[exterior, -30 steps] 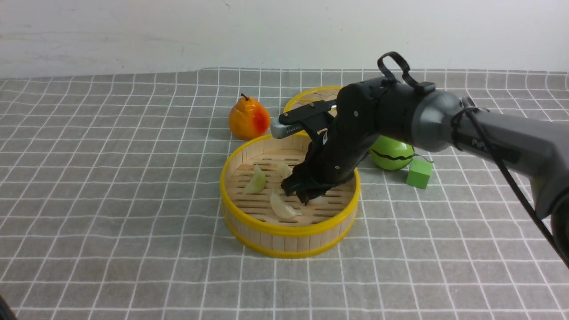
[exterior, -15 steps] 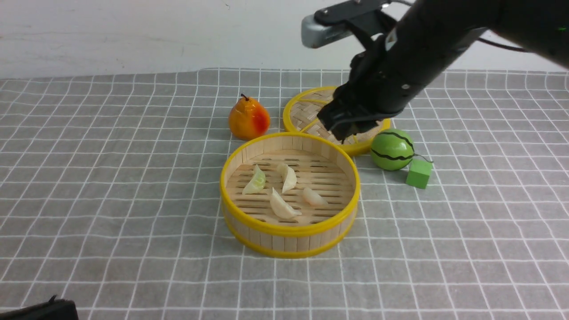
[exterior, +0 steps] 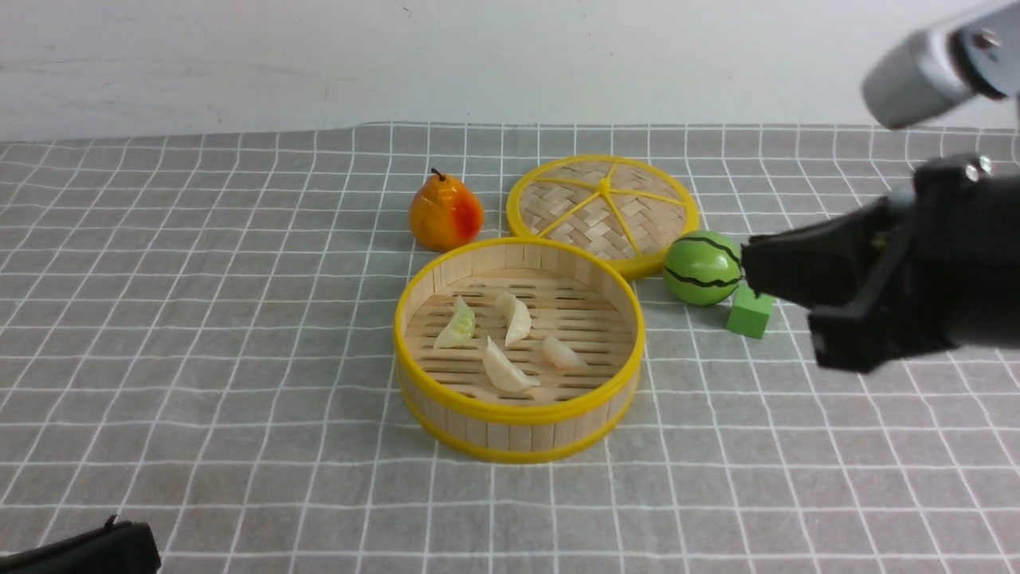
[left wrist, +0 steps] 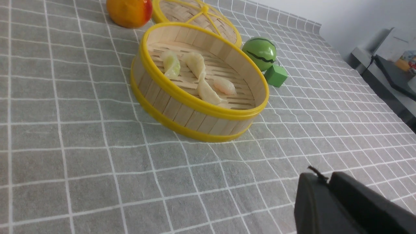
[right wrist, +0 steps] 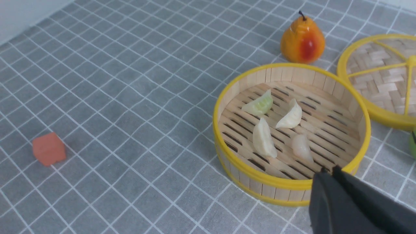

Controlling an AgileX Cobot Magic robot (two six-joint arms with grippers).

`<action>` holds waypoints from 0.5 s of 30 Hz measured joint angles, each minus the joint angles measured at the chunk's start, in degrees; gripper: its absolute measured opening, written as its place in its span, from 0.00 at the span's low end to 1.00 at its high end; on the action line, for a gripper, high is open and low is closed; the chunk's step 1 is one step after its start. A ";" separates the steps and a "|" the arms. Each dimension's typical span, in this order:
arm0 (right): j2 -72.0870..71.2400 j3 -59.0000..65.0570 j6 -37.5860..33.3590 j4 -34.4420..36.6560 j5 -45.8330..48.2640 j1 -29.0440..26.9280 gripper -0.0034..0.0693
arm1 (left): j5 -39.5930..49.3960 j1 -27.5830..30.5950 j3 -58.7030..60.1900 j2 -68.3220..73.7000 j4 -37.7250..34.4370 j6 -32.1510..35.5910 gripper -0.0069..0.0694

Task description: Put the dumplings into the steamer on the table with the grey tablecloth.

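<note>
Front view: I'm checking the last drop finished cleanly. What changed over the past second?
The right gripper rose out of the round yellow-rimmed bamboo steamer, withdrew to the robot's right and shut empty. The left gripper crept into view. The four small pale crescent dumplings, the steamer and everything around it stayed put.

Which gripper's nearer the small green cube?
Right. The right gripper hovers well away from the small green cube, raised high; left gripper sits far off to its left, near the robot.

steamer (exterior: 510,434): slatted bamboo | dumplings (exterior: 506,371): glossy | tablecloth (exterior: 199,319): matt cloth
</note>
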 joint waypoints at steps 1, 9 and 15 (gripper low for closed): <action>0.00 0.00 -0.20 0.14 -0.27 0.00 0.02 | 0.00 0.00 0.00 0.00 0.00 0.00 0.16; -12.89 8.53 -2.33 1.72 -0.17 0.00 0.02 | 0.79 0.00 0.00 0.00 0.00 0.00 0.17; -15.62 9.87 -2.34 1.66 2.84 0.00 0.03 | 0.79 0.00 0.00 0.00 0.00 0.00 0.17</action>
